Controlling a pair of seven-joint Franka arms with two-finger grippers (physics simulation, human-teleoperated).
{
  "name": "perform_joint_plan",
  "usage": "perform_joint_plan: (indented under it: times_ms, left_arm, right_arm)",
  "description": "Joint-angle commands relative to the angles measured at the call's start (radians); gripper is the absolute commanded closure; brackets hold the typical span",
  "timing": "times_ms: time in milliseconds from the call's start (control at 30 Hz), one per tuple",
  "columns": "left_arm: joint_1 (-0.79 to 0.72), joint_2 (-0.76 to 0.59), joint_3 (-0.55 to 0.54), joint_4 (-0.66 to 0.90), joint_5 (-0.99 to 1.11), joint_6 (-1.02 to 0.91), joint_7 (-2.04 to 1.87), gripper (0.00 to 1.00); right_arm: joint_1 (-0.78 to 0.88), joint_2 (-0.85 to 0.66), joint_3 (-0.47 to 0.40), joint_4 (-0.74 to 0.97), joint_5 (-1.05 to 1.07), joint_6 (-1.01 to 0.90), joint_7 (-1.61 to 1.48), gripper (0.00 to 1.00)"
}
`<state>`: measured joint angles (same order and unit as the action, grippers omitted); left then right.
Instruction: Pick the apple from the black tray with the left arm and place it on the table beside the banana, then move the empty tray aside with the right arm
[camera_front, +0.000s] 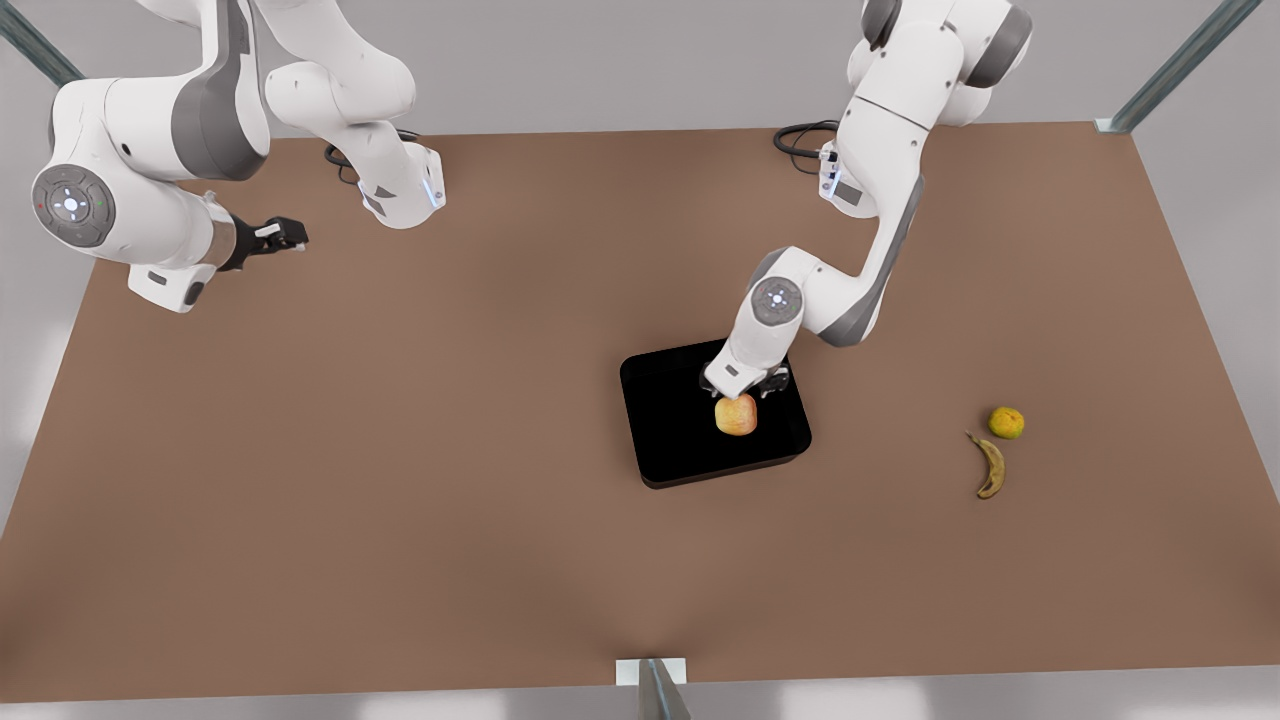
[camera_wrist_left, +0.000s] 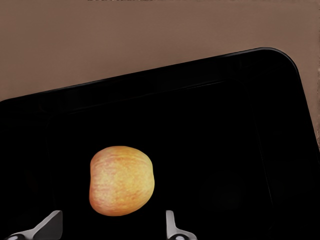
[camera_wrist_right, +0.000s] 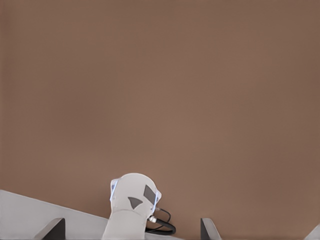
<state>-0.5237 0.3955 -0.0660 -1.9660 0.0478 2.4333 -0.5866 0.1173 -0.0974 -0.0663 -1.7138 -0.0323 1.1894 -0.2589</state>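
Brown tabletop (camera_front: 400, 500) fills your scene, grey floor around. Your left claw (camera_front: 741, 385) hangs spread above the apple (camera_front: 736, 414) in the black tray (camera_front: 680, 455). Your right claw (camera_front: 285, 236) waits, released. Your front view adds the banana (camera_front: 990, 466).

black tray (camera_front: 680, 440): matt, smooth | apple (camera_front: 736, 415): dull speckled skin | table (camera_front: 400, 450): matt brown
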Motion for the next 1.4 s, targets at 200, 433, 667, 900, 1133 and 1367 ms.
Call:
perform_joint_plan:
  times_ms: [200,433,667,900,1133,1367]
  left_arm:
    - [-0.006,0.039,0.0,-0.004,0.079,0.145,-0.042,0.0]
    - [0.031,0.04,0.005,-0.034,0.149,0.174,-0.019,0.0]
    - [0.022,0.055,0.003,-0.037,0.147,0.201,-0.061,0.0]
    - [0.019,0.086,0.002,-0.043,0.149,0.23,-0.068,0.0]
    - [0.017,0.098,0.002,-0.063,0.149,0.282,-0.076,0.0]
    - [0.019,0.124,0.002,-0.073,0.15,0.314,-0.076,0.0]
  right_arm:
    - [-0.001,0.001,0.0,0.002,0.0,-0.002,-0.068,0.0]
    - [0.001,0.005,0.0,0.008,-0.001,-0.002,-0.068,0.0]
    - [0.001,0.005,0.0,0.008,-0.001,-0.002,-0.068,0.0]
    - [0.001,0.007,0.0,0.008,-0.001,-0.002,-0.068,0.0]
    - [0.001,0.007,0.0,0.01,-0.001,-0.002,-0.068,0.0]
    - [0.001,0.015,0.003,0.017,-0.001,-0.002,-0.068,0.0]
